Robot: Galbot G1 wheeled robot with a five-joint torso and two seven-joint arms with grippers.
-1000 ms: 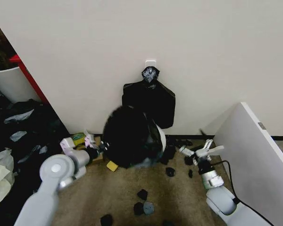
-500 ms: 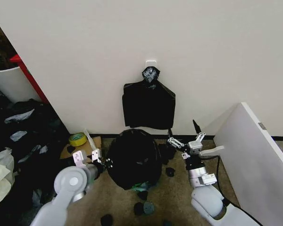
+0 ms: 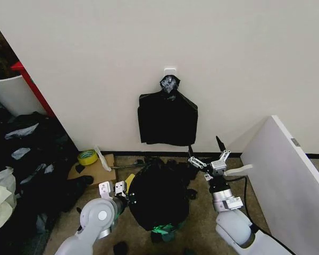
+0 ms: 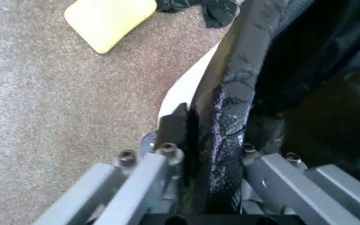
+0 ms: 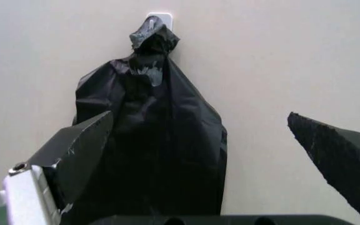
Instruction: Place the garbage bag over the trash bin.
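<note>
With the bag now pulled down over the bin, left gripper pinches its edge; right gripper hangs open.

no readable text, labels or signs

The left arm comes in from the lower left of the head view, its rounded grey elbow joint low in the frame and the forearm reaching forward and inward; the left end effector sits at the side of the garbage bag, and in the left wrist view its two grey fingers are closed on a fold of the black plastic; the right arm rises from the lower right, wrist upright, and the right end effector is held up with its dark-tipped fingers spread wide apart, gripping nothing.
</note>
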